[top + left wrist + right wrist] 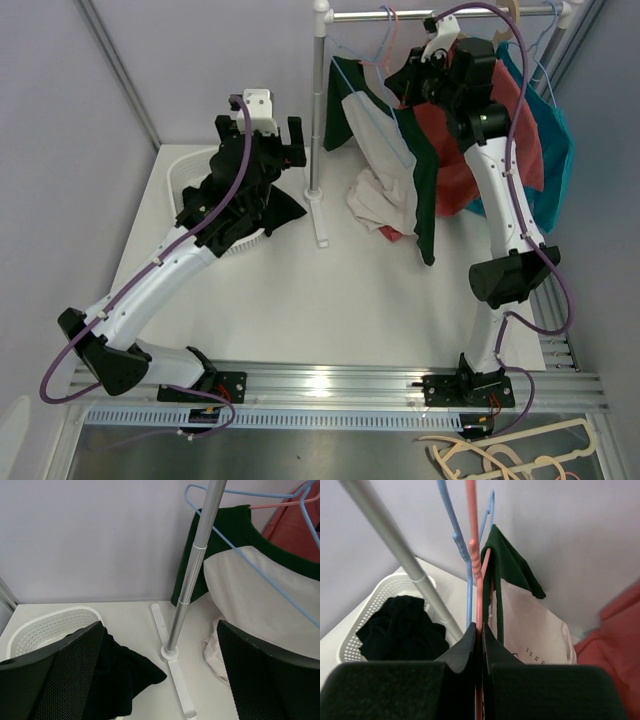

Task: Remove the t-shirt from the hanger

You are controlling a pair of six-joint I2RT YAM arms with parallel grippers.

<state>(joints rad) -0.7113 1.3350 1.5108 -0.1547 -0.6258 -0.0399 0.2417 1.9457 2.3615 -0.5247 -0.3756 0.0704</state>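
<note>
The upright silver rack pole (192, 575) is smooth metal with a soft sheen. The white perforated basket (40, 630) is matt plastic. The crumpled black cloth (125, 675) in it looks dull and soft. The green-and-cream t-shirt (260, 595) is matt fabric. The slim pink hanger (472, 530) looks like smooth plastic. The white counter (300, 300) is smooth and matt.

— What's lying on your table (330, 300)?
— A white basket (176, 170) at your far left corner, with black cloth (288, 210) spilling out. The rack's foot (321, 228) stands mid far edge, cream fabric (372, 205) bunched beside it.
</note>
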